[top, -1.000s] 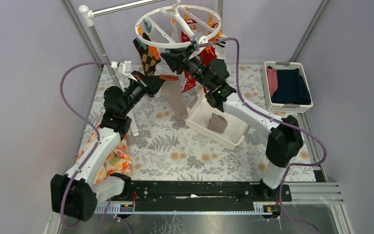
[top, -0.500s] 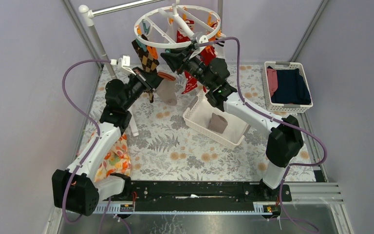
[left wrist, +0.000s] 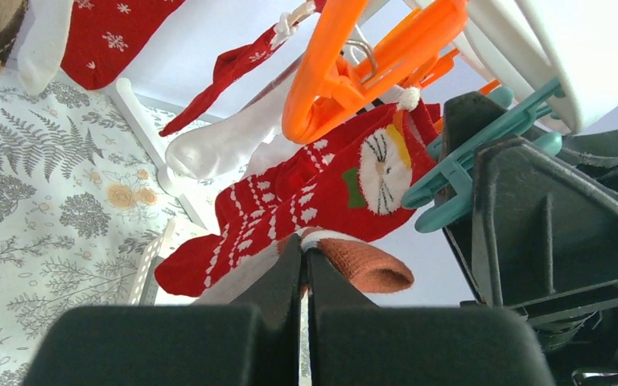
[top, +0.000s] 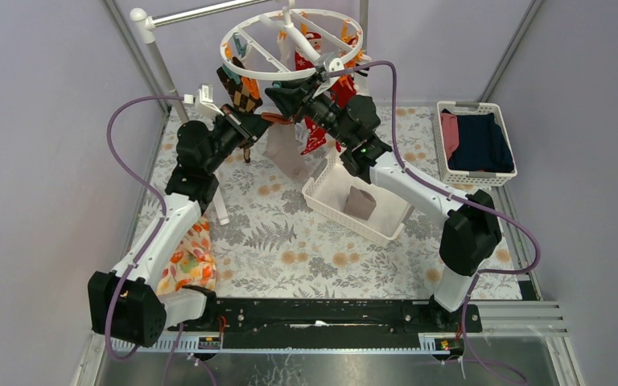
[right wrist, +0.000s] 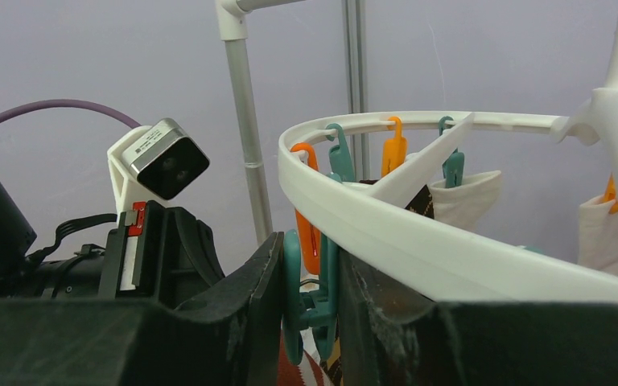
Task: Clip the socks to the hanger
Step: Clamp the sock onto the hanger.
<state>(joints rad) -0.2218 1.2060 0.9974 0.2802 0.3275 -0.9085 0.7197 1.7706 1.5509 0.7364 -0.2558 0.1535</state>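
Pinching the orange cuff of the taupe sock (top: 287, 157) with the left fingers (left wrist: 278, 277), pressed tight together, just below the hanger (right wrist: 418, 241) at its near rim. Squeezing a teal clip (right wrist: 310, 301) under the hanger's rim between the right fingers (right wrist: 253, 285). Noting an argyle sock (top: 241, 92) and a red patterned sock (left wrist: 290, 201) hanging clipped beneath the hanger.

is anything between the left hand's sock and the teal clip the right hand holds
Nothing blocks it; the red Christmas sock hangs farther back, behind the teal clip, clear of the approach.
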